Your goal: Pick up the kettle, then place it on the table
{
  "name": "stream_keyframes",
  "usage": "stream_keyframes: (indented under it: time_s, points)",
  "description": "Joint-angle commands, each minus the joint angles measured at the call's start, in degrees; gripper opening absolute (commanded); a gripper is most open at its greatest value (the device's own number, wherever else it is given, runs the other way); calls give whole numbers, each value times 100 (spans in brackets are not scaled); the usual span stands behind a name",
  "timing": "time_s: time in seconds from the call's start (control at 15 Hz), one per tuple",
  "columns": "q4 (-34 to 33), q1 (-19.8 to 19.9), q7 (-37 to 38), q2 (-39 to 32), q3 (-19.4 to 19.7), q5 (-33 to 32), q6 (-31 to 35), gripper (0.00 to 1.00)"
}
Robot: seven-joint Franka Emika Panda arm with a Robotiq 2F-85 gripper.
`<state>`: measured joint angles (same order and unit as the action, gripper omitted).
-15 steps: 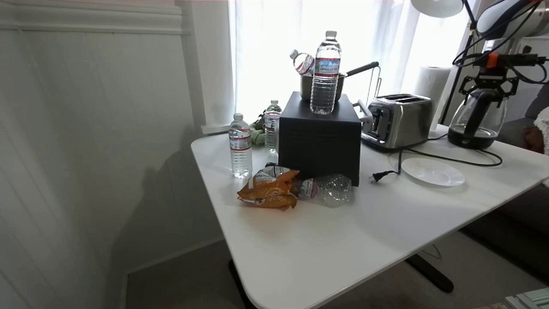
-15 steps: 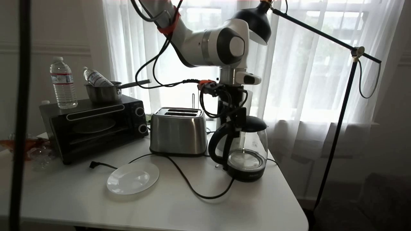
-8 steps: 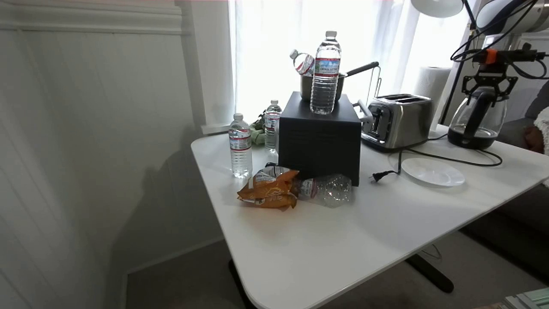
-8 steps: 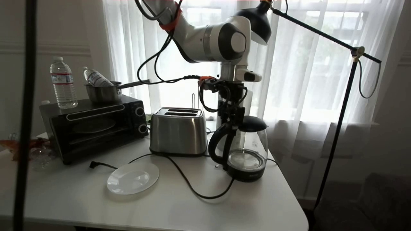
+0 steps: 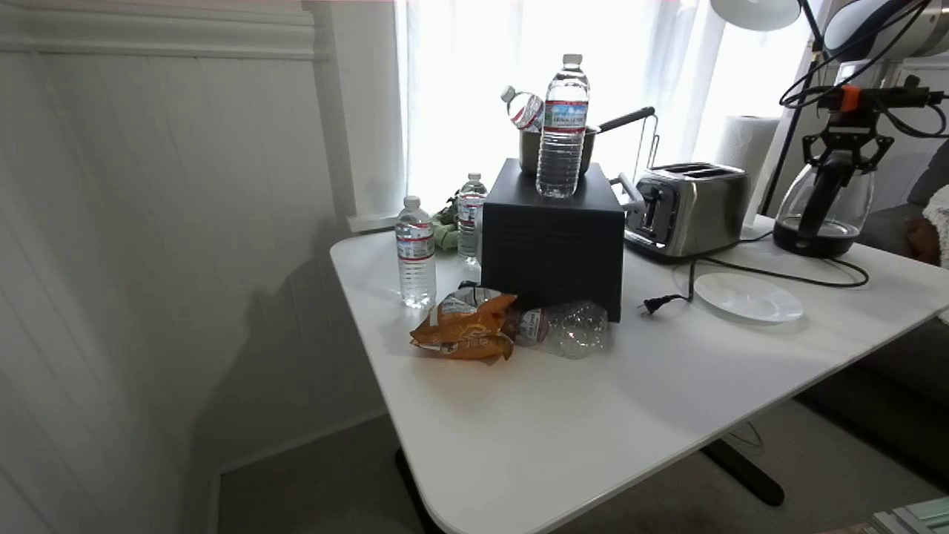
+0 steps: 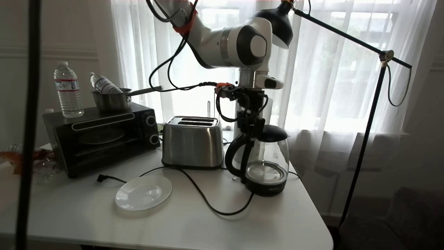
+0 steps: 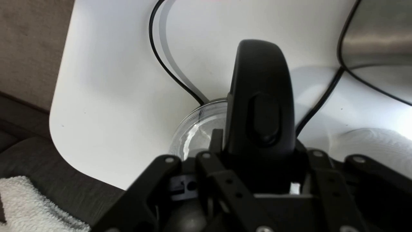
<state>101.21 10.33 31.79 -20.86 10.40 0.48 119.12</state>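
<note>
White table (image 5: 593, 423), smooth top, rounded corners; in wrist view a strip of top runs btwn kettle (image 6: 267, 163) & outer edge = room to move. Sheer curtains (image 6: 329, 90) behind. Boxy blk oven (image 5: 552, 252), flat top. Metal toaster (image 6: 193, 144) near kettle, apart. Kettle stands on table: clear body, blk base/lid, curved handle (image 7: 260, 83). Gripper (image 7: 257, 143) clamped on handle, fingers (image 7: 216, 140) either side. Round white plate (image 6: 144, 193), thin blk cord (image 6: 225, 214) across table.

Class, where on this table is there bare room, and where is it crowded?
Bare: the table between orange bag, plate and near edge; also between cord loop and nearest corner. Crowded: by the oven, toaster and kettle, the gripper at its handle.
</note>
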Motion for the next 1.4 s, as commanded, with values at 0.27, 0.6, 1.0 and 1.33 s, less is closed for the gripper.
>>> stream_keyframes:
  time_s: [0.27,0.6,1.0,1.33]
  points:
    - [215,-53,-186,258,78,135,277,20]
    - [512,-59,-297,653,107,130,815,20]
    - [929,-82,-481,1067,107,68,1329,20]
    - [1236,-97,-481,1315,115,8,1538,20]
